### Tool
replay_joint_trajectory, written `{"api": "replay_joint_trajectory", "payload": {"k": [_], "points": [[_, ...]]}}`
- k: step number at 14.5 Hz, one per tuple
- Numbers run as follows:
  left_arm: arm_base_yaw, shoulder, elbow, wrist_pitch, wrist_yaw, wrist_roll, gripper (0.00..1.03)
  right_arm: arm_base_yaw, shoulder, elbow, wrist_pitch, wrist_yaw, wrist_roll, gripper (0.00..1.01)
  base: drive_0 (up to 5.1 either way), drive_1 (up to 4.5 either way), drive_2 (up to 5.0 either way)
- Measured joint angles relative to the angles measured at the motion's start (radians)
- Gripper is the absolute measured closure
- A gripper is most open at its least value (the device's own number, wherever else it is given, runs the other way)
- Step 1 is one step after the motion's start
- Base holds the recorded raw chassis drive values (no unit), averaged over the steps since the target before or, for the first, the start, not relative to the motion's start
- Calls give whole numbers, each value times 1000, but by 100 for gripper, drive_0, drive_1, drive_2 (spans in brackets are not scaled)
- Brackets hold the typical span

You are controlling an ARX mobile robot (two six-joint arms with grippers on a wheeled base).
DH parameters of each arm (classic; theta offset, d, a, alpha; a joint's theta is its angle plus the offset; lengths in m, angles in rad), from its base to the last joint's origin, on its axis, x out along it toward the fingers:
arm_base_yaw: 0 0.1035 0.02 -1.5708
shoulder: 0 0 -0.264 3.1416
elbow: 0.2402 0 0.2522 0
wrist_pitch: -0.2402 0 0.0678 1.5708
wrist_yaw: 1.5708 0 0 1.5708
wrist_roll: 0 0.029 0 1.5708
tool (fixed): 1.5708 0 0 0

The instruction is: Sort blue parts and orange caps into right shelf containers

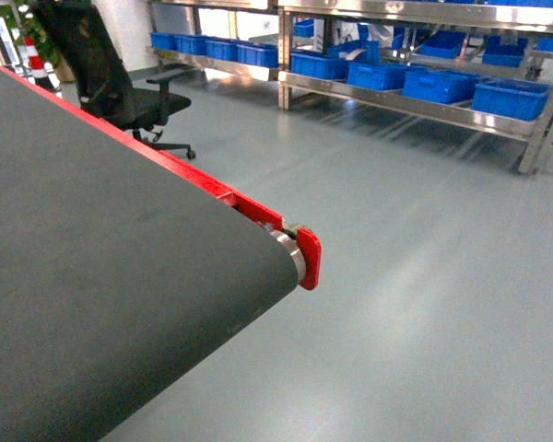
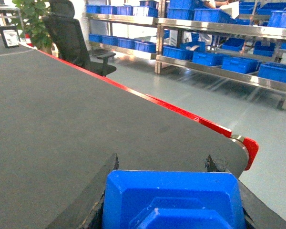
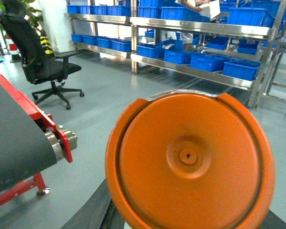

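Grey floor (image 1: 415,304), shelf crates (image 1: 509,97) upper right | left gripper (image 2: 174,200) clamps blue part (image 2: 174,198), right gripper (image 3: 190,210) orange cap (image 3: 189,160) | keep both level approaching shelves.

I can't see either gripper from the head camera. In the left wrist view the moulded blue plastic part (image 2: 174,199) is cut off by the bottom edge and only partly hides the left gripper's fingers. In the right wrist view the round orange plastic cap (image 3: 189,160) runs off the bottom edge, covering the right gripper. The blue ribbed shelf crates' (image 1: 511,98) contents are too small to tell.
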Motion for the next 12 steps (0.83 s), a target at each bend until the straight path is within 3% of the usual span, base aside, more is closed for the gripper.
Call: {"api": "replay_joint_trajectory", "payload": {"k": [12], "points": [[0, 0, 0, 0, 0, 0, 59, 0, 0, 0, 0, 0, 0, 60, -159, -159, -159]]}}
